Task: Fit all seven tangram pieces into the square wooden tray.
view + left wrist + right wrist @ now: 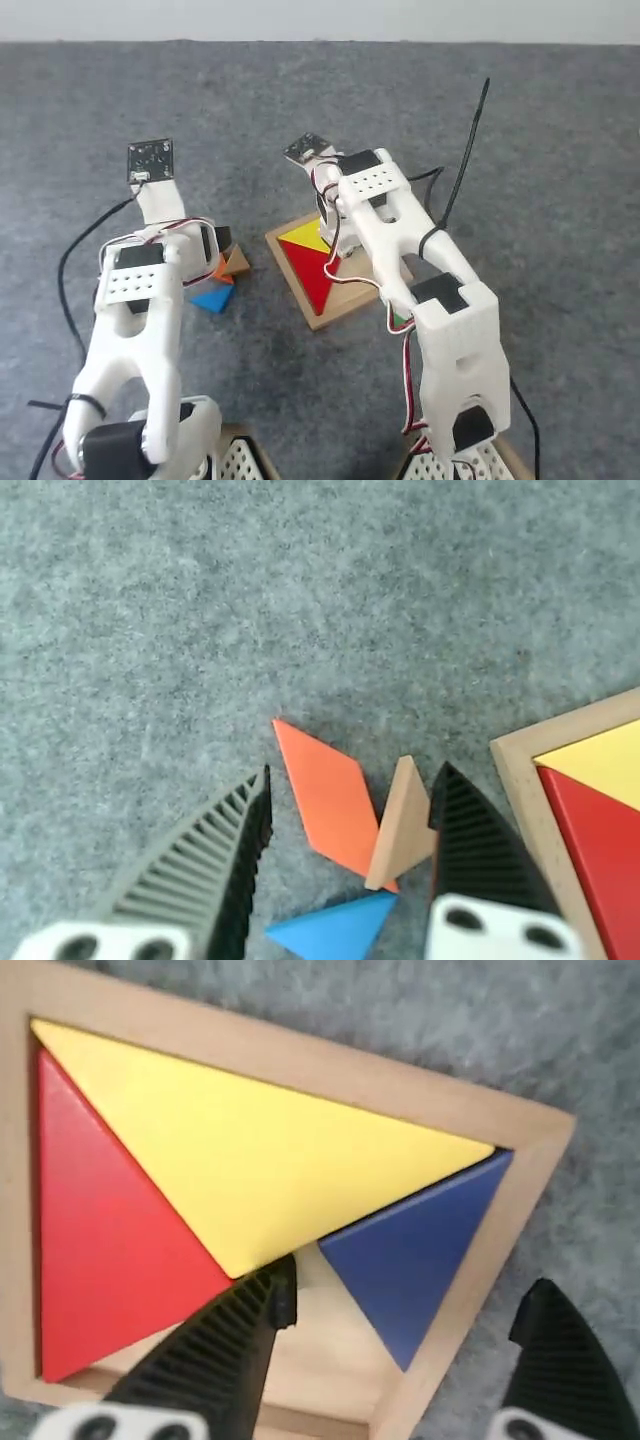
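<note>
High view: the square wooden tray (335, 312) is seen on grey carpet (250, 100) beneath the right arm. A yellow triangle (250, 1160), red triangle (100, 1230) and dark blue triangle (410, 1260) are seated inside. The right gripper (415, 1280) is held released above them. Beside the tray, the left gripper (355, 780) is spread around an orange parallelogram (325, 795) and a touching tan triangle (400, 825); a light blue triangle (335, 930) lies near.

Right arm (385, 225) hangs over the tray (345, 300), left arm (140, 300) over loose pieces (220, 285).
</note>
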### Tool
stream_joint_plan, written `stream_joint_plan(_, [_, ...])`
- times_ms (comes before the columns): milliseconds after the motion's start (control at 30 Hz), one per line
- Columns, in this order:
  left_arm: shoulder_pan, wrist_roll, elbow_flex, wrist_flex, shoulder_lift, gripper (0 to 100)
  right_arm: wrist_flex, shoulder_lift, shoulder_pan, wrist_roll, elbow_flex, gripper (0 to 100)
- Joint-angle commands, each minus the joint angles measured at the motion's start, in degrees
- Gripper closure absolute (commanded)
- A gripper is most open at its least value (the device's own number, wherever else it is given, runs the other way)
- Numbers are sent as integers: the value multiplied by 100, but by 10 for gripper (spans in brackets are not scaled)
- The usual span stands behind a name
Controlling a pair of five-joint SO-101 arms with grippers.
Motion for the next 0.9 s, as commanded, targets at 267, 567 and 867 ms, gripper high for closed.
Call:
stream_joint_plan(267, [26, -62, -13, -105, -193, 750, 453, -576, -664, -26, -123, 660])
stream_joint_plan(567, [35, -62, -13, -114, -193, 750, 822, -1367, -857, -9, 79, 660])
stream_joint_plan(867, [35, -62, -13, -114, -193, 750, 295, -690, -1288, -18, 492, 659])
